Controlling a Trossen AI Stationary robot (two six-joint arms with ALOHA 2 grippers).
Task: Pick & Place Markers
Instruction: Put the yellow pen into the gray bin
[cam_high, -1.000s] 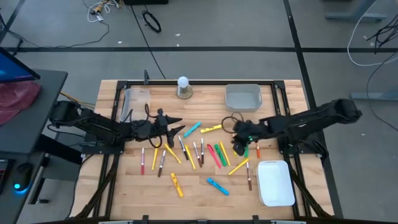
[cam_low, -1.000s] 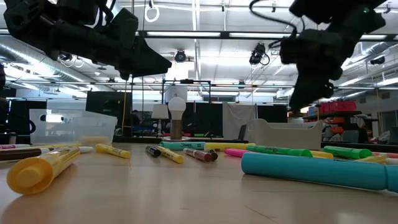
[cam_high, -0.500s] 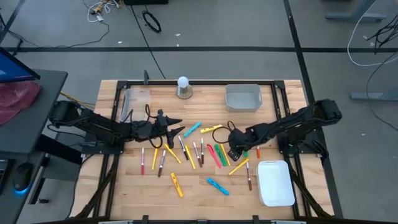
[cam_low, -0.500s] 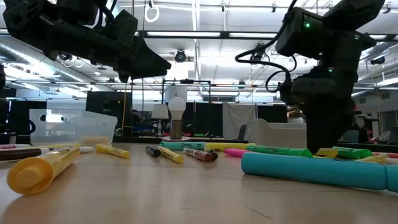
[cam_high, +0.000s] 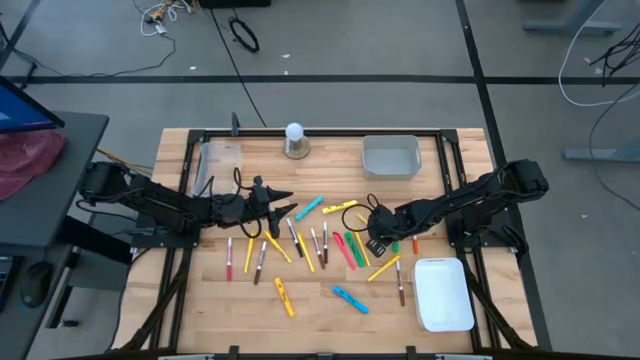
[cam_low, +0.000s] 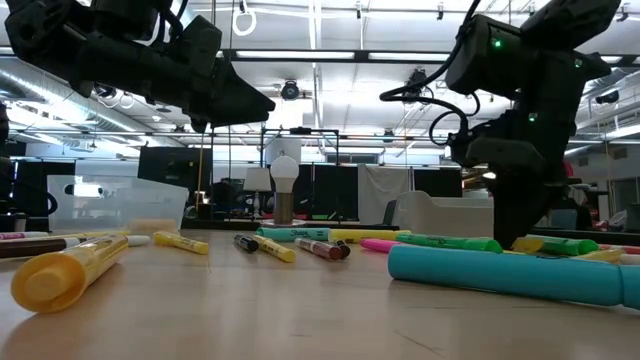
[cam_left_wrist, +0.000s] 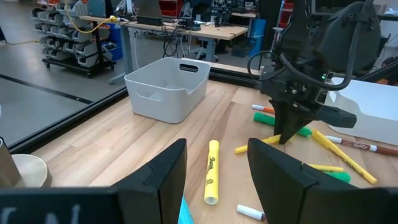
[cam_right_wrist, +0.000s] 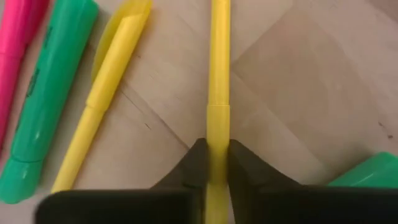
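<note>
Now right gripper (cam_right_wrist: 211, 163) closed — pinching yellow marker (cam_right_wrist: 218, 81).

In the right wrist view the yellow marker (cam_right_wrist: 218, 81) runs off the picture's top and its lower end runs between the right gripper (cam_right_wrist: 211, 163) fingers and off the bottom; the green marker (cam_right_wrist: 46, 93) and pink marker (cam_right_wrist: 18, 50) are cut by the edges. From above, the gripper covers the marker's middle, and print on the markers is too small to read. In the low view the teal marker (cam_low: 500, 272) is cut at the right edge, and the left gripper (cam_low: 235, 100) tips merge into one dark shape.
</note>
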